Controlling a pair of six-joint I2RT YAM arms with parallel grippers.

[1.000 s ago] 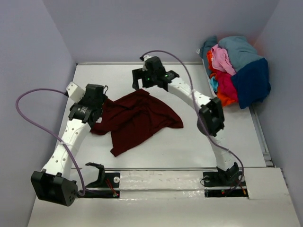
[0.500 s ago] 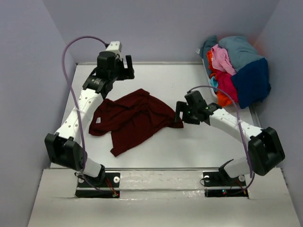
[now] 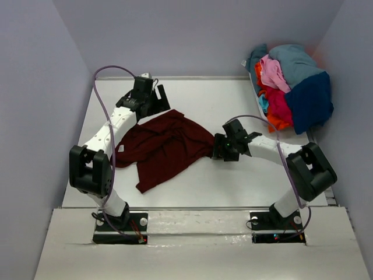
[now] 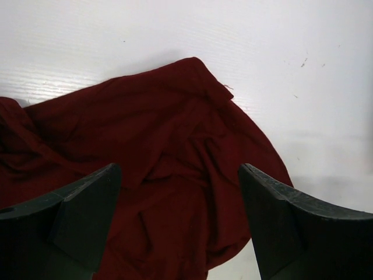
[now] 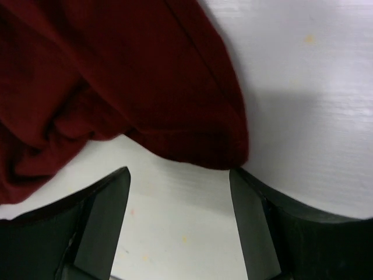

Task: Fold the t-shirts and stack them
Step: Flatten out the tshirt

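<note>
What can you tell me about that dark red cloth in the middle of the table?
It is a dark maroon t-shirt of soft, matte cloth, lying crumpled and unfolded on the white table, one flap trailing toward the near edge. A small pale tag shows at its left side. The left hand hangs open over its far edge; the right hand stands open at its right corner. Neither grips it.

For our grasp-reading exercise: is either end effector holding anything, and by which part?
Nothing is held. The left end effector and right end effector both stand open over the maroon shirt, the right one at a corner, not pinching it.
</note>
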